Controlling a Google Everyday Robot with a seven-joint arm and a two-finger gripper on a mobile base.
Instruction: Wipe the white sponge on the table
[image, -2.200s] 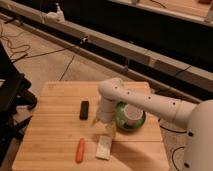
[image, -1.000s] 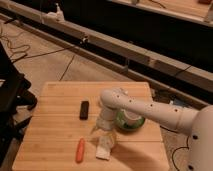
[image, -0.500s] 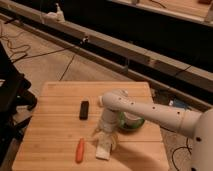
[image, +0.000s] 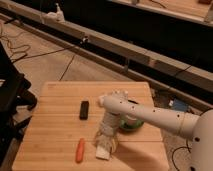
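White, smooth tubular arm (image: 150, 116), thick rounded segment at the right edge, domed joint cap at its left end, small dark dots along the casing, pale lumpy gripper (image: 106, 141) just above the near part of the table (image: 55, 125)

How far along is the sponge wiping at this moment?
Done: the reach; the gripper sits low over the white sponge near the table's front edge, beside the carrot. In hand: getting hold of the sponge; a firm grip is not visible. Left: the wiping strokes across the table.
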